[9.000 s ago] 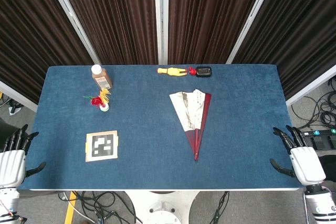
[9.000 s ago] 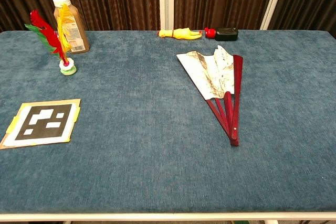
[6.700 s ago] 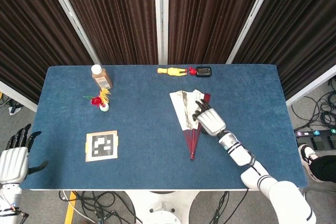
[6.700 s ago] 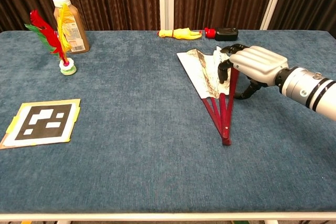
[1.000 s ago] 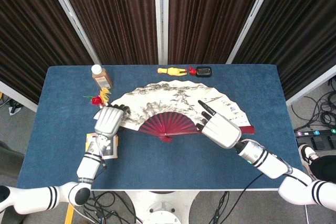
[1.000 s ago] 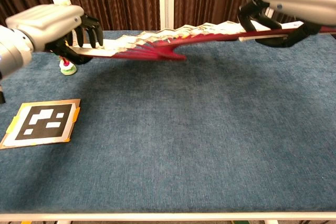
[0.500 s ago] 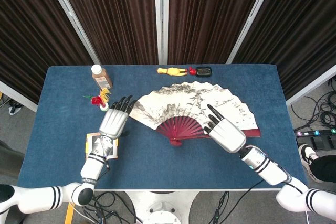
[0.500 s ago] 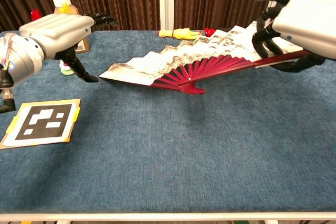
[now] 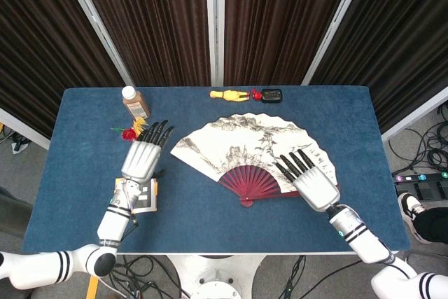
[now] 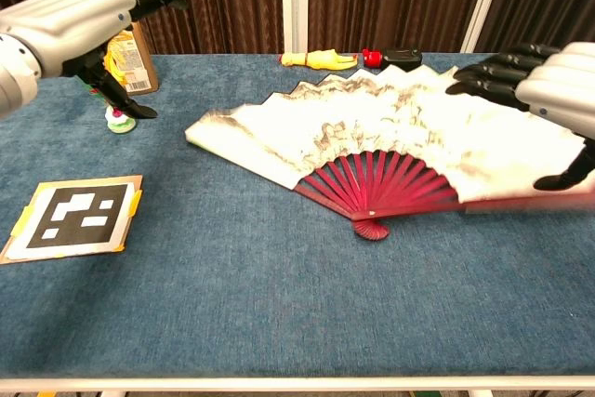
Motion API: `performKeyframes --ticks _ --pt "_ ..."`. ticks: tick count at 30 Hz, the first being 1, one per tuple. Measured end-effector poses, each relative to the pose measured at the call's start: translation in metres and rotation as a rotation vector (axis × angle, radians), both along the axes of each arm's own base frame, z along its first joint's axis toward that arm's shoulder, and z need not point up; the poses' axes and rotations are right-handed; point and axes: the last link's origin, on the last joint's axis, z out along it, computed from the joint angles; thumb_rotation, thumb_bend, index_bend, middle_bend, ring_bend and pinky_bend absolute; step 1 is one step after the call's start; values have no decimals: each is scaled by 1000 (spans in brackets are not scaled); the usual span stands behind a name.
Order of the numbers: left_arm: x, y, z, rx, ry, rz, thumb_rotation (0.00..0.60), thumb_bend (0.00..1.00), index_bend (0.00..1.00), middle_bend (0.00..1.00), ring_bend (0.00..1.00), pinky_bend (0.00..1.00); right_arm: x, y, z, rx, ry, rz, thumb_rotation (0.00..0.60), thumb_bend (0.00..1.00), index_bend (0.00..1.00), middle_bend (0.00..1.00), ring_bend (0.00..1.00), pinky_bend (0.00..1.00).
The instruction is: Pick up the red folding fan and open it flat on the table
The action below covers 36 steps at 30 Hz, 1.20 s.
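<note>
The red folding fan (image 9: pixel 252 148) lies spread wide on the blue table (image 9: pixel 203 225), its paper leaf arching toward the far side and its red ribs meeting at a pivot near the front. In the chest view the fan's right end is still dropping. My left hand (image 9: pixel 142 159) hovers left of the fan, fingers spread, touching nothing; in the chest view this left hand (image 10: pixel 79 16) is raised at the upper left. My right hand (image 9: pixel 313 183) is over the fan's right end with fingers straight; the chest view shows the right hand (image 10: pixel 558 90) just above the leaf, holding nothing.
A brown bottle (image 9: pixel 135 102) and a red-and-yellow feather shuttlecock (image 9: pixel 133 133) stand at the far left. A yellow toy (image 9: pixel 229 94) and a small black device (image 9: pixel 271 94) lie at the far edge. A marker card (image 10: pixel 79 216) lies front left, partly under my left arm.
The fan is dropping from a tilted hold to lie flat. My left hand let go and drew left and up. My right hand straightened its fingers off the fan's right end.
</note>
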Motion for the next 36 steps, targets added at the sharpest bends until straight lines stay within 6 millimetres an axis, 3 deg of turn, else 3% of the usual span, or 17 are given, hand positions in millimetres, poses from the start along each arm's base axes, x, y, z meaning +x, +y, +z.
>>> performKeyframes --ticks 7,9,12,14,17,27,30,36 --pt "-10 -4 20 7 -57 24 600 0 84 99 47 204 -6 4 13 70 -24 -104 600 0 0 2 0 0" --pt "-17 -5 32 20 -72 37 600 0 85 103 47 204 -8 4 23 64 -47 -137 600 5 0 77 2 0" --pt "-32 -9 49 51 -93 62 600 0 90 113 48 204 -11 4 37 22 -80 -164 600 150 6 214 35 43" --pt "-42 -12 59 67 -106 75 600 0 94 118 48 200 -15 3 46 -1 -106 -193 600 253 23 216 24 29" --pt "-65 -20 74 97 -126 109 600 0 96 119 48 195 -26 3 65 -48 -172 -259 600 268 25 179 0 0" --pt "-166 -80 126 221 -124 297 600 0 107 119 48 176 -75 30 120 -179 -397 -433 600 266 0 166 0 0" --pt "-178 -103 132 215 -111 317 600 0 110 119 48 174 -85 46 130 -198 -433 -440 600 266 0 172 0 0" --pt "-180 -142 130 187 -110 322 600 0 114 119 48 172 -95 79 138 -279 -421 -425 600 265 0 185 0 0"
